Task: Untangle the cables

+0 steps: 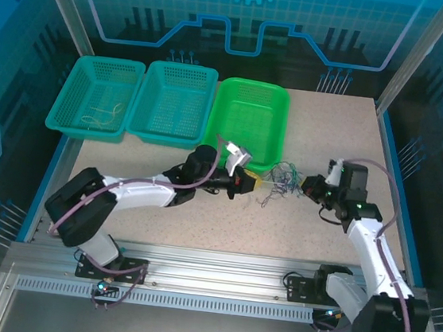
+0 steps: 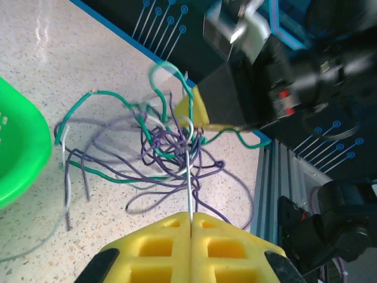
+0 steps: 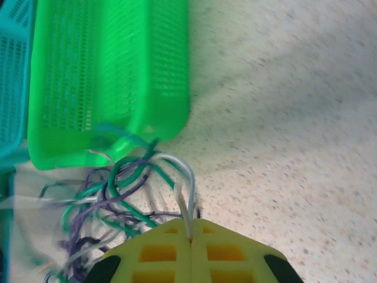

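**Both tools clamped on the tangle in front of the green basket**

The cables (image 1: 283, 175) hang in one knotted bunch above the speckled counter (image 1: 318, 233), just in front of the green basket (image 1: 250, 121) and between the two arms. The strands are purple, green and white, looped through one another, with several loose ends spreading out over the counter toward the basket.

The left tool (image 2: 190, 219) is closed, its yellow fingers pressed together with a thin white strand running straight from the knot into the seam between them. The right tool (image 3: 190, 229) is closed as well, pinching a white strand that arches up from the bunch and drops into its seam. In the overhead view the two tools face each other from either side of the tangle, close to it.

Two teal baskets (image 1: 173, 96) stand in a row left of the green one. A pale wire (image 1: 103, 112) lies curled in the leftmost of them, well apart from the bunch.
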Robot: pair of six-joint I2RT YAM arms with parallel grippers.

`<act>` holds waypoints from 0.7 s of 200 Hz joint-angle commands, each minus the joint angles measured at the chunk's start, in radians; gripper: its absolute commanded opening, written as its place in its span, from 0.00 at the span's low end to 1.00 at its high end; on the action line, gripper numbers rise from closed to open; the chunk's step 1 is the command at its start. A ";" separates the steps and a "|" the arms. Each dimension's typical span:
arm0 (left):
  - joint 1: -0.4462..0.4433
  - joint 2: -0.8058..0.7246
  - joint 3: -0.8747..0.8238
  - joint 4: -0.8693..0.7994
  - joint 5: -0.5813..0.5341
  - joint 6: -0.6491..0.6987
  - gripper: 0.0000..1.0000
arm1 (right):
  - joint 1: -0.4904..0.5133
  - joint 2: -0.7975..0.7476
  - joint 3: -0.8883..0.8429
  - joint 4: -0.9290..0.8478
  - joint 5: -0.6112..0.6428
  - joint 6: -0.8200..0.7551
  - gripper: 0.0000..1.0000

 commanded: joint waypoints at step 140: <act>-0.112 0.187 0.319 -0.351 0.014 0.281 0.70 | 0.023 -0.013 0.053 -0.191 0.297 -0.117 0.43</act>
